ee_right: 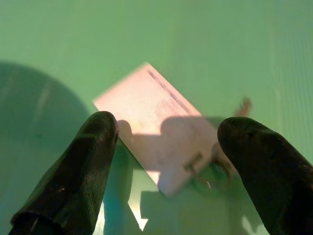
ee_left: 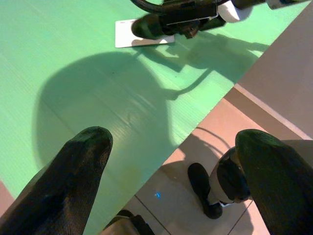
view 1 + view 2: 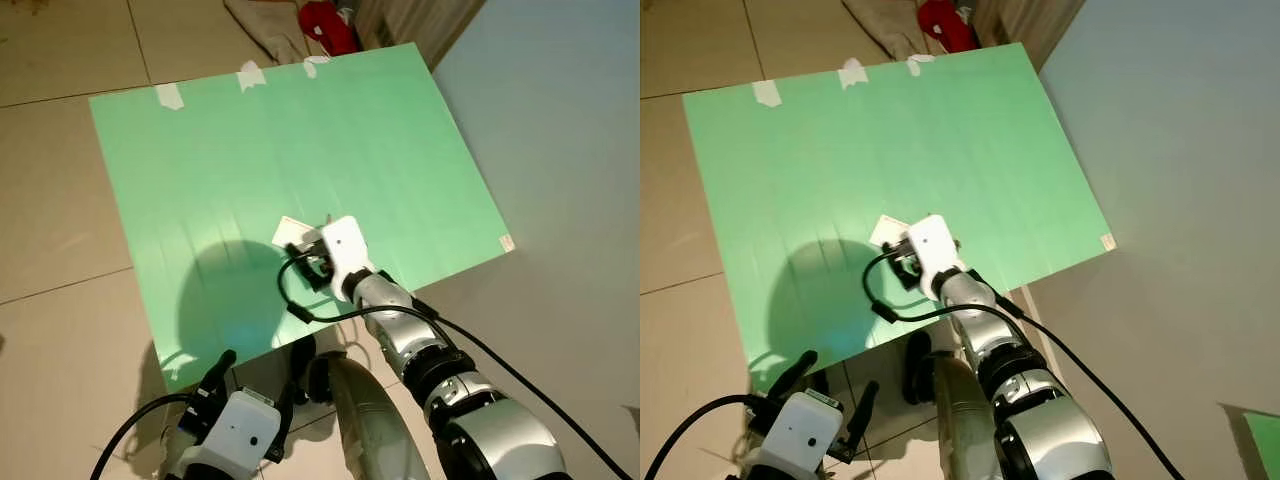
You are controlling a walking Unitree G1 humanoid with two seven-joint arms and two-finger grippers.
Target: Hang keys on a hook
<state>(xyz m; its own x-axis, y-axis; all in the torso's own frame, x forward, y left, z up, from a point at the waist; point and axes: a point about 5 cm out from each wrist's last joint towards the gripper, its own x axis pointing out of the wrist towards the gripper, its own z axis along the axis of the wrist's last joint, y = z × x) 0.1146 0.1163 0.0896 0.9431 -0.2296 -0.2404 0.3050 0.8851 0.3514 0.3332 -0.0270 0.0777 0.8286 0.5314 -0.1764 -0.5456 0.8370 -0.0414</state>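
Lying flat on a table above a beige tiled floor [image 3: 60,200] is one large green sheet [image 3: 250,150], corrugated in fine lines and fixed along its far edge with three strips of white tape [image 3: 168,96]. Beyond that edge sit a crumpled beige cloth [image 3: 262,28] and a red item [image 3: 330,25] beside it. A pale grey wall [image 3: 560,120] rises along the robot's right.

On the sheet, toward its near edge, lies one white card tag [image 1: 156,127] with a metal key ring [image 1: 210,174] at one corner; the keys themselves cannot be told apart in the blur. The right hand [image 3: 318,256] hovers just above the tag, its two black fingers [image 1: 83,166] spread wide, one to each side of the card, gripping nothing. A black cable [image 3: 300,300] loops from its wrist, and a round shadow falls on the green beside it.

The left hand [image 3: 255,375] hangs low near the sheet's near edge, over the floor, its two fingers [image 2: 63,181] also apart and empty.
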